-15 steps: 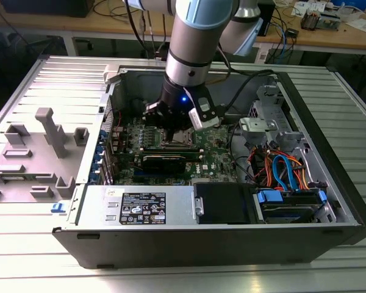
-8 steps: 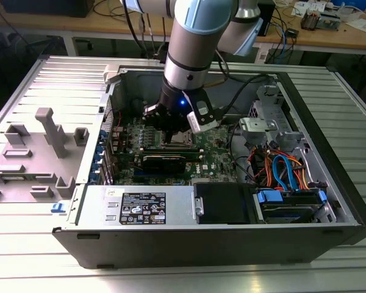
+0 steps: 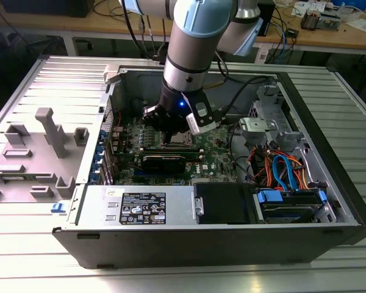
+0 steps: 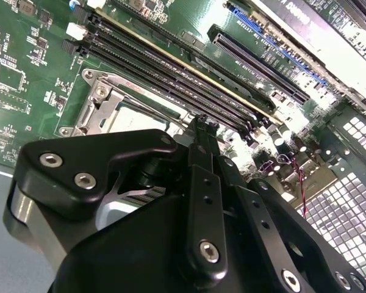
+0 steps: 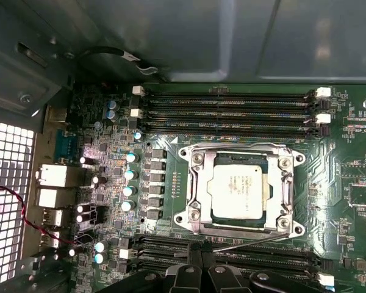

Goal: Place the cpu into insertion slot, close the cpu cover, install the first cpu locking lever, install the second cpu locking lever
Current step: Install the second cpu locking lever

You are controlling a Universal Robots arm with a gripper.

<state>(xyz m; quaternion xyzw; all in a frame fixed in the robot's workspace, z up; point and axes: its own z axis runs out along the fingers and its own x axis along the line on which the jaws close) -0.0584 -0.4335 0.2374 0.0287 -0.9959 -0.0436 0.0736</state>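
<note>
**1 lever at gripper tips, cpu already seated**

1 thin wire lever sits at the gripper tips; fingers look pressed together, whether they pinch it I cannot tell. Judgement: push it down evenly and keep off the memory slots.

First wrist view shows cpu in the slot with cover closed. Exterior view shows the case and arm.
</note>
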